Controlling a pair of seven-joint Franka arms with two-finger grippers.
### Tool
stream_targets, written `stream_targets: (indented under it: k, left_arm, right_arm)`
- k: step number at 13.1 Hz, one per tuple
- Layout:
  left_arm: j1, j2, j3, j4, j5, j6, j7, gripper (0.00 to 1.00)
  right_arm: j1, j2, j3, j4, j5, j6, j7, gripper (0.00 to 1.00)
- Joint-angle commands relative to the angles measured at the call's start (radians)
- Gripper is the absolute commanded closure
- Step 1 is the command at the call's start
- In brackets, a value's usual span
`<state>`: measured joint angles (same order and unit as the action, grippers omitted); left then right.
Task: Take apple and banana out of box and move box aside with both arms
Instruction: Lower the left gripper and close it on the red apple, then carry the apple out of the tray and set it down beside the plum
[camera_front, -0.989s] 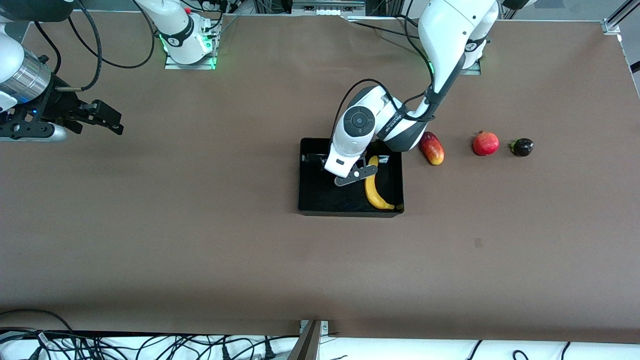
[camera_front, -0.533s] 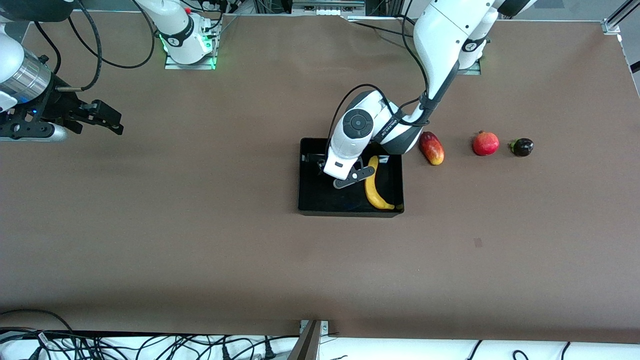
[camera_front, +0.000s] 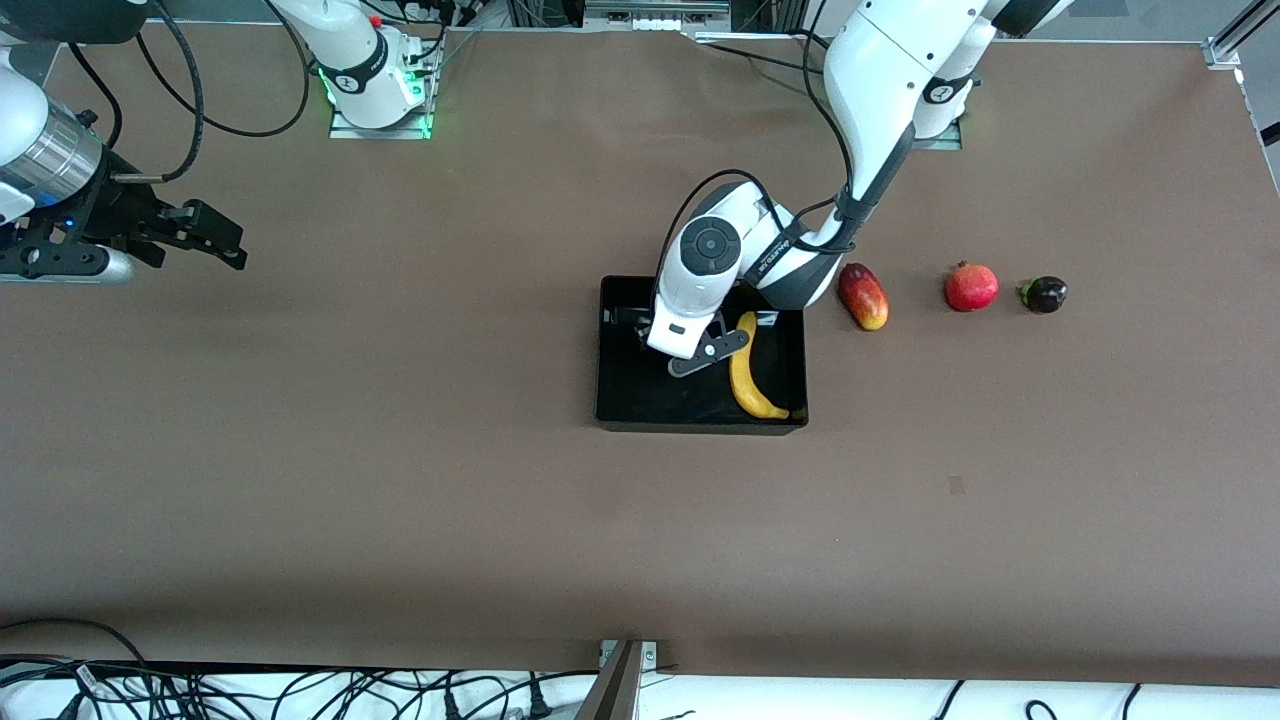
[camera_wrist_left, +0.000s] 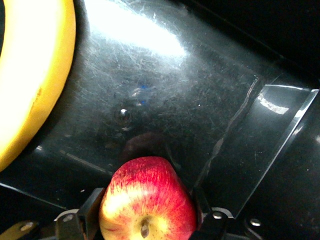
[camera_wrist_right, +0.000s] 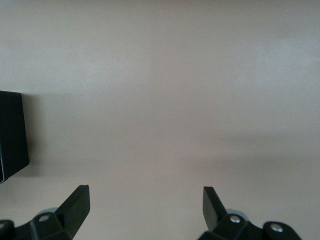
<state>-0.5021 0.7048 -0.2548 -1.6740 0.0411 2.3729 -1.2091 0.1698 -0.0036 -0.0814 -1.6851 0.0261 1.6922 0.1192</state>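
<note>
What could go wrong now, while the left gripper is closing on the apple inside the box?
1. The left gripper has the apple between its fingers, but the apple is round, so it may slip when lifted.
2. The banana lies close beside it in the box and may get bumped.
3. The right gripper waits open, away from the box.

Apple hidden from the front; several things cropped at frame edges

In the front view the left arm's wrist covers the apple (camera_wrist_left: 147, 199) and the left gripper (camera_wrist_left: 145, 212) inside the box (camera_front: 625, 400). In the left wrist view the apple's lower part runs off the bottom edge, the banana (camera_wrist_left: 30, 80) off the upper left, and the fingers (camera_wrist_left: 90, 212) seem to touch the apple's sides. The right gripper (camera_wrist_right: 146, 207) is cropped at the bottom of its own view.
</note>
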Motion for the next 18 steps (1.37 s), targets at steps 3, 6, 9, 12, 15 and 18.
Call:
stream_targets:
  k: [3,6,9,12,15,18]
  left_arm:
    - [0.054,-0.112,-0.008,0.020,-0.010,-0.234,0.095,1.00]
    - [0.131,-0.165,0.011,0.040,-0.076,-0.355,0.273,1.00]
    - [0.201,-0.228,0.130,0.071,-0.153,-0.547,0.591,1.00]
    - [0.304,-0.234,0.224,0.076,-0.145,-0.564,0.865,1.00]
    - [0.408,-0.165,0.238,0.062,-0.130,-0.404,1.032,1.00]
    - [0.450,-0.122,0.238,0.063,-0.083,-0.295,1.105,1.00]
  right_arm:
    - [-0.015,0.007,0.009,0.016,0.001,-0.002,-0.009,0.00]
    - [-0.015,0.007,0.009,0.016,0.001,-0.002,-0.009,0.00]
    - [-0.015,0.007,0.009,0.016,0.001,-0.002,-0.009,0.00]
    - [-0.016,0.007,0.008,0.016,0.000,-0.002,-0.009,0.00]
    - [-0.015,0.007,0.009,0.016,0.000,-0.002,-0.007,0.00]
    - [-0.015,0.007,0.008,0.016,0.001,-0.002,-0.007,0.00]
